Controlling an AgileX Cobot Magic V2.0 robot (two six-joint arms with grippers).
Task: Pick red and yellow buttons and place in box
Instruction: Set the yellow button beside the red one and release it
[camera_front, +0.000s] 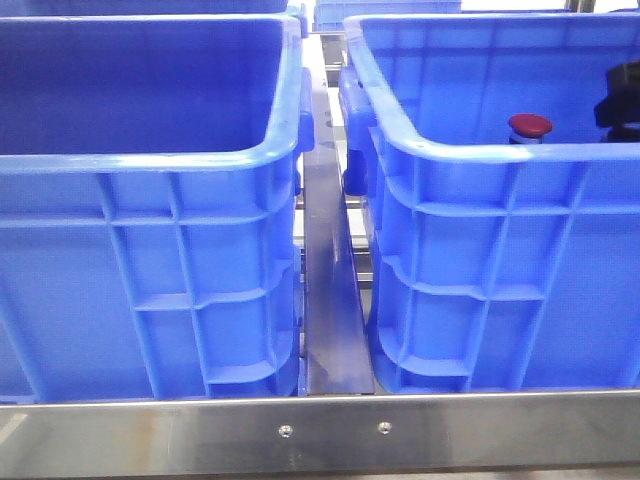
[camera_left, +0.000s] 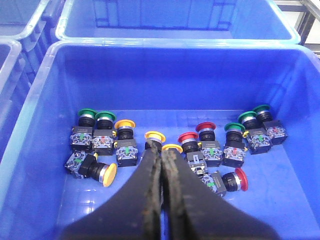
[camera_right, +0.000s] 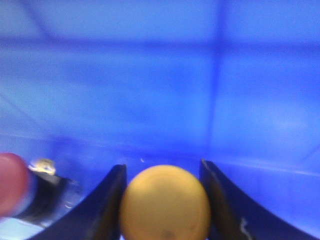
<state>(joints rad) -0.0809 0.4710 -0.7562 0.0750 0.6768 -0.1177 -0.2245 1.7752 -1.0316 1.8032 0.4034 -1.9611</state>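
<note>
Right wrist view: right gripper (camera_right: 164, 200), jaws clamped on yellow button (camera_right: 165, 204), inside a blue box (camera_right: 160, 90); red button (camera_right: 12, 182) just beside. Left wrist view: left gripper (camera_left: 162, 165), jaws pressed together, empty, above another crate (camera_left: 165, 75) holding mixed buttons.

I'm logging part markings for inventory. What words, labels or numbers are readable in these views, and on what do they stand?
None can be read.
Buttons in the left wrist view: pale patches on the contact blocks, too small to read.
Blue crates: no lettering shows.
Yellow button between the right pincer's fingers: blurred, no marking visible.
</note>
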